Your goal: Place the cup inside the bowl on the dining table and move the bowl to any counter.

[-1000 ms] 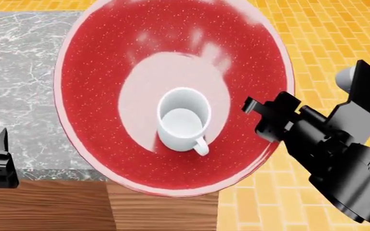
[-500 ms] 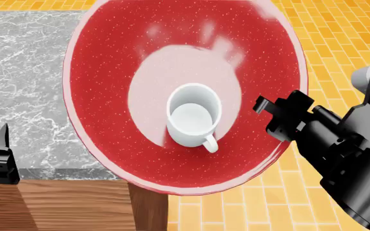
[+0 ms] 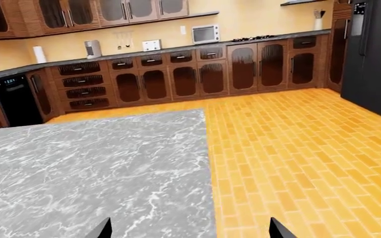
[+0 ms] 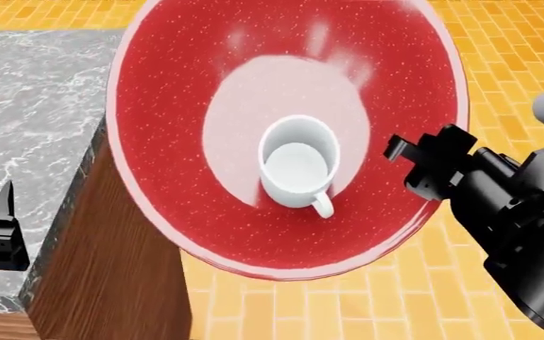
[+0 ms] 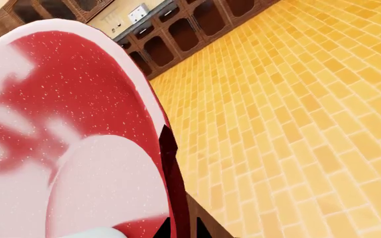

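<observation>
1. The red bowl [image 4: 178, 106] fills most of the head view, and the right claw [image 4: 412, 161] pinches its rim; in the right wrist view a dark finger lies against the bowl's pale edge.
2. The white cup [image 4: 297, 171] stands upright in the middle of the bowl, its handle on the side nearer the robot.
3. The bowl hangs past the corner of the dining table [image 4: 26, 120]; only its table-side rim overlaps the grey marble top, and most of it sits above the yellow brick floor [image 4: 499, 64].
4. The table's reddish-brown wood side [image 4: 111, 269] shows below the bowl.
5. The left claw [image 3: 187, 230] is spread, its two dark fingertips well apart over the marble near the table's edge.
6. Beyond the table, in the left wrist view, a run of dark wood cabinets [image 3: 177, 74] under a dark counter [image 3: 144, 50] lines the far wall, with a microwave [image 3: 206, 33] on it and a black refrigerator [image 3: 370, 49] at one end.
</observation>
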You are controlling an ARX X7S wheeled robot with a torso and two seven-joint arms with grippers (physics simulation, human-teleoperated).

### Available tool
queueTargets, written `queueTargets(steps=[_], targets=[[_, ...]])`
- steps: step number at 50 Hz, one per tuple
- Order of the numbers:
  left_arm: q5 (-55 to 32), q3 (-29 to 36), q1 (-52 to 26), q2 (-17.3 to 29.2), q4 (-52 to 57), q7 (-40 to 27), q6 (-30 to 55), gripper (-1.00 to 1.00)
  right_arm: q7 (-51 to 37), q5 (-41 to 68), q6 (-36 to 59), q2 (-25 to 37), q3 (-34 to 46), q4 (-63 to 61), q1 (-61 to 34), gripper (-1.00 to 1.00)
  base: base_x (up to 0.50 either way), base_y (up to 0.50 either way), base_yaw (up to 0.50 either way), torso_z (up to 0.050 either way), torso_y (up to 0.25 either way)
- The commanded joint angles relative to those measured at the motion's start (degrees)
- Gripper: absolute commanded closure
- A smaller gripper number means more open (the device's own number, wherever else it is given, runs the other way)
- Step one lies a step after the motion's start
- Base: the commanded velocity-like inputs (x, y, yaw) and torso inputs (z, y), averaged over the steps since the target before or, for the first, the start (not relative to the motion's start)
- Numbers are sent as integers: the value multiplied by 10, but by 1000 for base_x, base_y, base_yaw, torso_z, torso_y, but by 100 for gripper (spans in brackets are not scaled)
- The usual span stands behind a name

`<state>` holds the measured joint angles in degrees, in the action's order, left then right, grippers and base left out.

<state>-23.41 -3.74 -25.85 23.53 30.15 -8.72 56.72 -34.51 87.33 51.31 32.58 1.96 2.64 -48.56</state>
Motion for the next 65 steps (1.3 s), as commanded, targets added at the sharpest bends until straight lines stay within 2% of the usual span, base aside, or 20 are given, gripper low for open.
queueTargets(steps=[1, 15, 16, 42, 49, 65], targets=[[6, 5, -4, -3, 1, 4, -2, -100, 12, -9, -7, -1, -10, -3, -1, 100, 249, -507, 0, 0, 0], [7, 11, -4, -6, 0, -1, -4, -100, 36, -28, -16, 1, -1, -2, -8, 100, 330, -447, 0, 0, 1], [10, 17, -6, -10, 0, -6, -4, -100, 62, -50, -18, 7, 12, -7, -16, 100, 441, -332, 0, 0, 0], [-2, 5, -9, 2, 0, -1, -1, -100, 60, -37, -23, 6, 4, 11, -19, 100, 500, -17, 0, 0, 2], [3, 19, -11, -8, 0, -10, -3, -100, 60, -35, -28, 6, 0, 6, -9, 100, 500, -22, 0, 1, 1], [1, 22, -10, -8, 3, -14, -2, -100, 55, -32, -34, 5, -4, 6, -5, 100, 495, -196, 0, 0, 2]])
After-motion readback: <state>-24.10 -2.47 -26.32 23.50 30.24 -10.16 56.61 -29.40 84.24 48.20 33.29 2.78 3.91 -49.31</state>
